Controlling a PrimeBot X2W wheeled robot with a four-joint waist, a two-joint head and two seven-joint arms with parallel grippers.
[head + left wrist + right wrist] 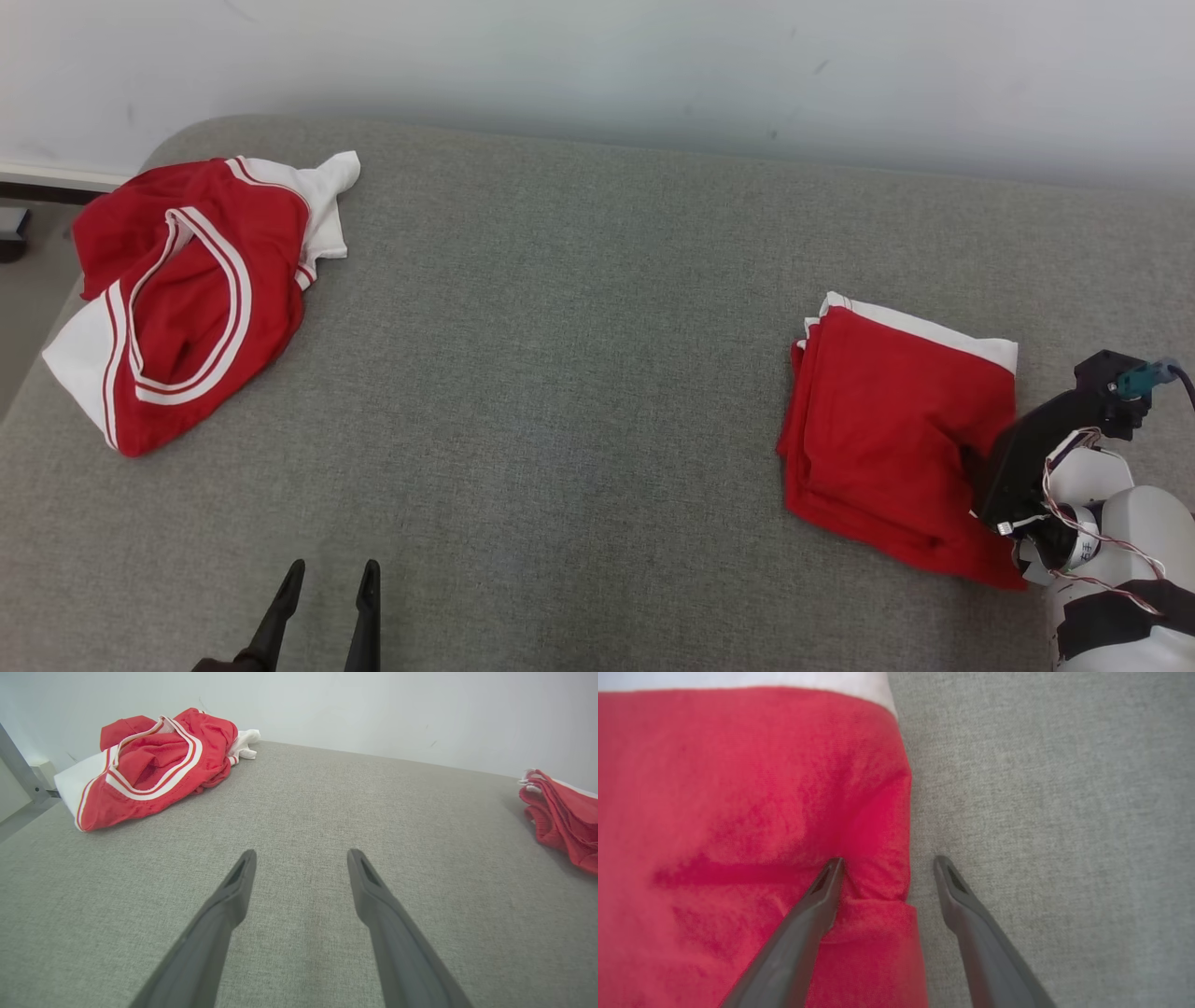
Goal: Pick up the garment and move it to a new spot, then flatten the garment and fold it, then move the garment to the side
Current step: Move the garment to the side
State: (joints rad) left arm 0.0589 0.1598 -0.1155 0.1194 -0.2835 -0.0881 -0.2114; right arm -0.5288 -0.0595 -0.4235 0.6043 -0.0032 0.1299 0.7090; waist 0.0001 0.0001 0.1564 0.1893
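Right wrist view confirms my right jaws released, astride an edge of the folded red garment [738, 788], lying at the right of the grey padded surface [579, 373], set aside there, I judge, since folding looks complete; left jaws released, well apart from the crumpled garment [187, 289].

The left gripper [301, 858] is seen rising from the lower edge. Its two dark fingers [219, 924] are held wide apart, and grey upholstery [327, 793] is seen between and beneath them. Whether the fingertips touch it cannot be told. A crumpled garment [154, 765], red with white bands and white panels, is heaped loosely on the upholstery well beyond the gripper and to its left. A folded garment [565, 821], red with a white edge, is cut off by the frame far to the gripper's right. A pale wall [373, 709] is seen beyond the gripper, behind both garments.
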